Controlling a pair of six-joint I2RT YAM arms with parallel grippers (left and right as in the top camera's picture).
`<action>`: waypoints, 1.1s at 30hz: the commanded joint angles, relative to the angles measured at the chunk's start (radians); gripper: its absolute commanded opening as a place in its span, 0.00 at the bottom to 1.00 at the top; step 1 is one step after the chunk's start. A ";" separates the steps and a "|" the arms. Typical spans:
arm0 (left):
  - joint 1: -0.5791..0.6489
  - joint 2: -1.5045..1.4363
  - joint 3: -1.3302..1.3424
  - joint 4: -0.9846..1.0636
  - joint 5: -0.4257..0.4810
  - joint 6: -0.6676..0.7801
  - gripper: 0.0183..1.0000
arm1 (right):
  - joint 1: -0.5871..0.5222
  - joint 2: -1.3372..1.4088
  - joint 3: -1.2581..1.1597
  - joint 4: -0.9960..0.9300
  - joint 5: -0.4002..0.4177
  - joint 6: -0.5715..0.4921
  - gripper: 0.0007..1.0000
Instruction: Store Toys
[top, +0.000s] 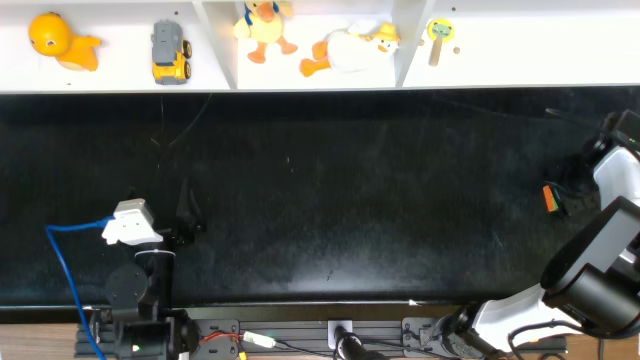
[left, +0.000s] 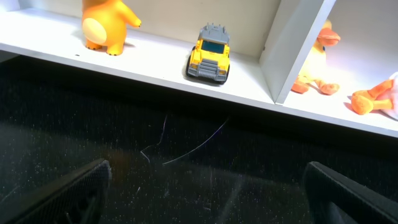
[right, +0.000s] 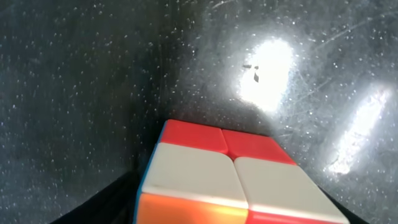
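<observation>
A puzzle cube (right: 230, 180) with red, white and orange faces sits close between the fingers of my right gripper (top: 560, 192), which is shut on it just above the black table. In the top view the cube (top: 550, 198) shows as a small orange patch at the table's right side. My left gripper (left: 211, 199) is open with nothing in it, well above the table's left part (top: 188, 215), facing the shelf. On the white shelf (top: 320, 80) stand an orange duck (top: 60, 40), a yellow truck (top: 170, 52), a plush duck (top: 265, 28), a white plush duck (top: 350, 50) and a small green toy (top: 438, 38).
The shelf has upright dividers (top: 225, 40) splitting it into compartments along the table's far edge. A blue cable (top: 65, 270) loops beside the left arm. The black table top (top: 350, 200) lies between both arms and the shelf.
</observation>
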 joint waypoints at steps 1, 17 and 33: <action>-0.007 -0.012 -0.008 0.005 -0.012 0.004 1.00 | 0.000 0.022 -0.008 -0.006 -0.029 0.002 0.57; -0.007 -0.012 -0.008 0.005 -0.012 0.004 1.00 | 0.000 -0.141 0.020 -0.036 -0.005 -0.110 0.41; -0.007 -0.012 -0.008 0.005 -0.012 0.004 1.00 | 0.080 -0.341 0.031 0.140 -0.042 -0.332 0.12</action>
